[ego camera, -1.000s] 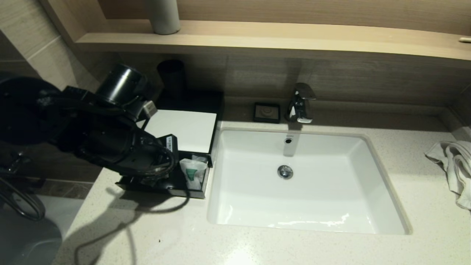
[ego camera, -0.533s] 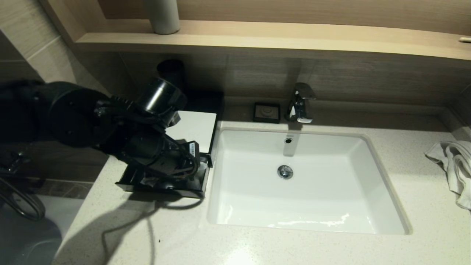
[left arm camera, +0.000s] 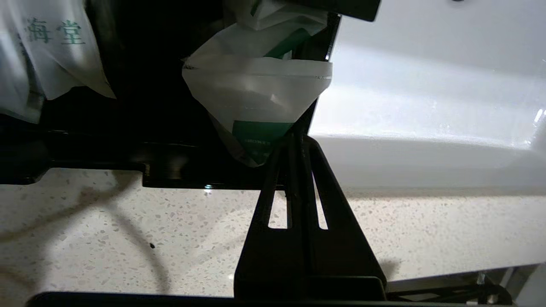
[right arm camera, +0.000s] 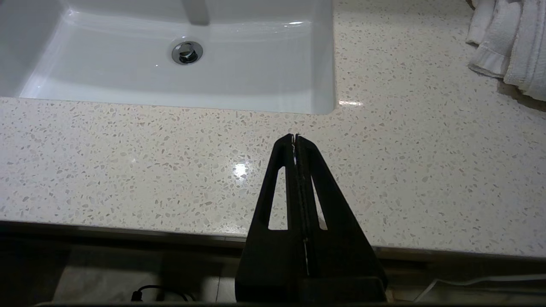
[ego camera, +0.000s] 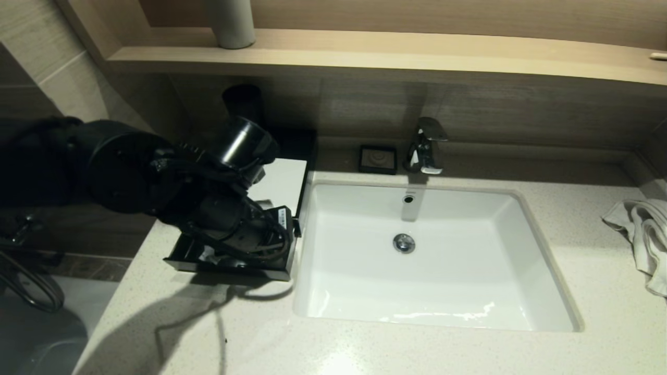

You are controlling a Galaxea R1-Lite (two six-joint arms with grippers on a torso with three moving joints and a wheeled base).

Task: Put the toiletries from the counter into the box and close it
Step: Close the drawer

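The black box (ego camera: 229, 265) with a white lid (ego camera: 281, 179) stands left of the sink, its drawer pulled out toward me. My left arm (ego camera: 229, 219) reaches over the drawer and hides its contents in the head view. In the left wrist view my left gripper (left arm camera: 294, 137) is shut and empty, its tip at the drawer's front wall (left arm camera: 85, 170) near the sink-side corner. It touches a white packet with a green label (left arm camera: 256, 94) in the drawer. A second white packet with green characters (left arm camera: 51, 51) lies in the drawer further from the sink. My right gripper (right arm camera: 295, 136) is shut and empty, well above the counter near its front edge.
The white sink (ego camera: 338, 234) lies right beside the box, with a chrome tap (ego camera: 426, 146) and a black soap dish (ego camera: 378, 159) behind it. A white towel (ego camera: 643, 234) lies at the far right. A dark cup (ego camera: 242, 107) stands behind the box.
My left arm has swung right across the drawer toward its sink-side corner and now covers the green-labelled packet that showed in the head view a second ago.
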